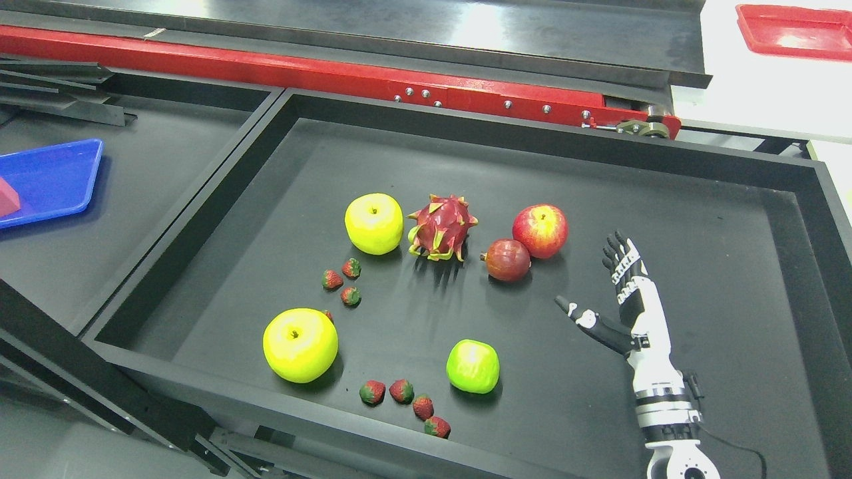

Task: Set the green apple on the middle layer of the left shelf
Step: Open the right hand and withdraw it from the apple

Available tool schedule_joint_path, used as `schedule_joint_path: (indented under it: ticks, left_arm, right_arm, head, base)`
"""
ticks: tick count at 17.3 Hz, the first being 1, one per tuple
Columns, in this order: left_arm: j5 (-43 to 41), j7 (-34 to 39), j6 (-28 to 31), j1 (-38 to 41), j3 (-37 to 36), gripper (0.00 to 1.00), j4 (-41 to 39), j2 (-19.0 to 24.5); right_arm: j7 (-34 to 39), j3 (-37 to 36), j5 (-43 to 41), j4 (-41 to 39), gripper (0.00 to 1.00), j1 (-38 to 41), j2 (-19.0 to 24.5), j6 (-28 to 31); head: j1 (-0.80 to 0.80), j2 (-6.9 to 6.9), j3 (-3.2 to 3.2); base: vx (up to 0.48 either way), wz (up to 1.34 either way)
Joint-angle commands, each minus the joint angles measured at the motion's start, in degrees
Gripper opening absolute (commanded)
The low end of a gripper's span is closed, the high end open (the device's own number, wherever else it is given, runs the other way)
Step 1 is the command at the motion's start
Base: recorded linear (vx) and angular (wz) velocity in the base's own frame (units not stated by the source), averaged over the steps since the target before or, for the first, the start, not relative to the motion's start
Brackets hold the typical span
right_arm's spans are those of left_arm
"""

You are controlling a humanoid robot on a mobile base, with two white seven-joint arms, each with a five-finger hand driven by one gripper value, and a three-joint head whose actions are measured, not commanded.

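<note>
The green apple (472,365) lies near the front of the black tray (732,219), upright and alone. My right hand (609,293) hovers over the tray to the apple's right, a hand's length away, fingers spread and thumb stretched toward the dark red fruit, holding nothing. Its arm comes in from the lower right. No left arm shows.
Two yellow apples (373,223) (299,344), a dragon fruit (441,227), a red apple (540,230), a dark red fruit (507,259) and several strawberries (401,390) share the tray. A blue tray (50,181) sits on the left compartment, a red tray (795,30) far right.
</note>
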Motion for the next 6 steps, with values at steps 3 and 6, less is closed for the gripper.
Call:
schedule_joint_path:
  ticks: [3, 6]
  left_arm:
    - [-0.01, -0.04, 0.08, 0.00, 0.00, 1.00, 0.00, 0.99]
    - [-0.01, -0.04, 0.17, 0.00, 0.00, 1.00, 0.00, 0.99]
  right_arm:
    - [0.75, -2.00, -2.02, -1.52, 1.00, 1.29, -0.91, 0.48]
    - [0.75, -2.00, -2.02, -1.43, 1.00, 1.38, -0.91, 0.48]
  head:
    - [0.00, 0.00, 0.00]
    - [0.00, 0.00, 0.00]
  base:
    - [0.000, 0.00]
    - [0.000, 0.00]
